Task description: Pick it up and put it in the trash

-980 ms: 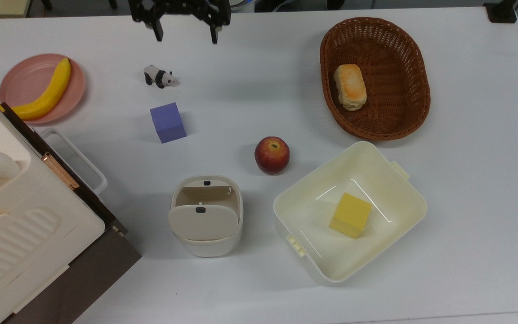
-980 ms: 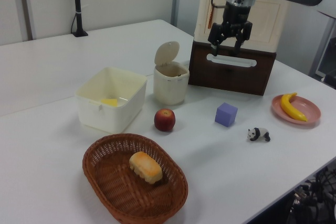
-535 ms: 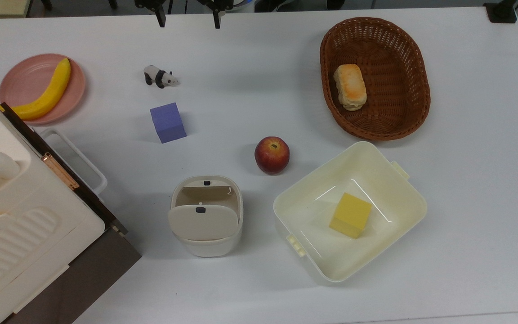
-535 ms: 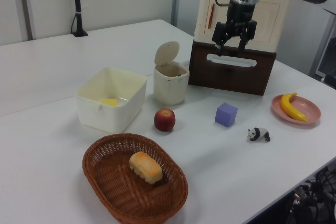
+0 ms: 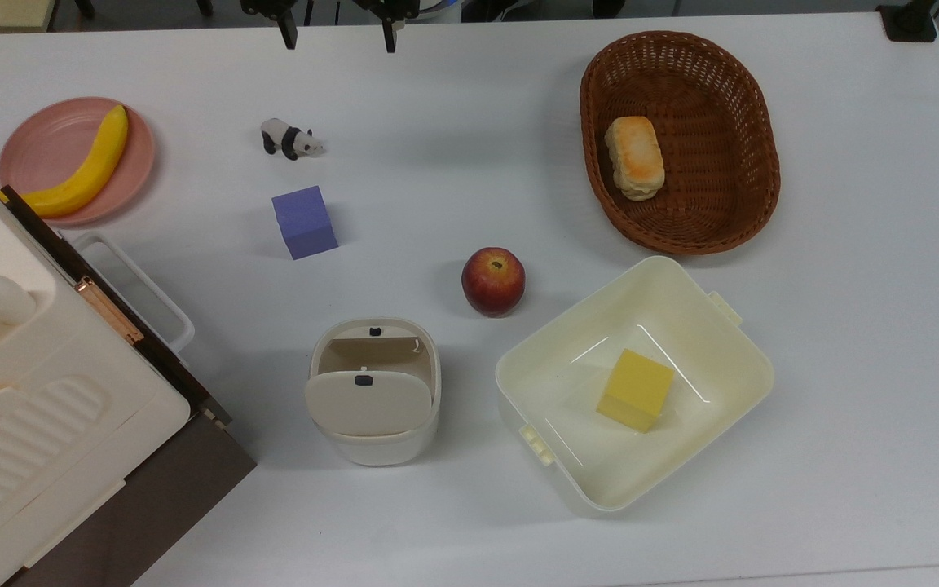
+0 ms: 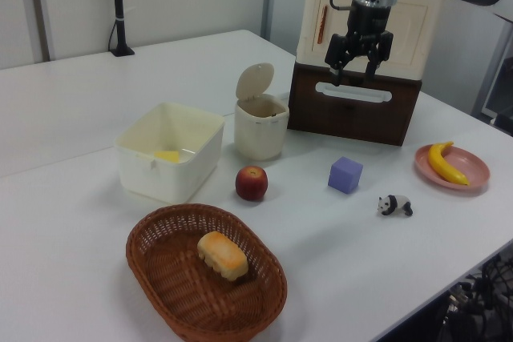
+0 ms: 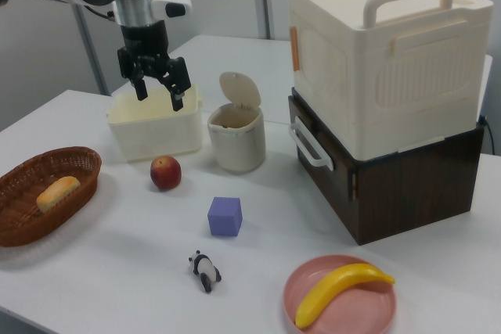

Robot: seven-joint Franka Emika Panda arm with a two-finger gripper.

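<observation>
One small cream bin with its flap lid tipped up stands on the white table between an apple and a big box, while the gripper hangs above, fingers spread and empty.

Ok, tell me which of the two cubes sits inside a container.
The yellow cube, lying in the square cream tub; the purple cube stands on the bare table.

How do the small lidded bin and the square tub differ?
The bin is narrower, with a flap lid standing open; the tub is wider, shallower and has no lid. The tub holds a yellow block; the bin's contents cannot be seen. Both are cream plastic and stand side by side.
</observation>
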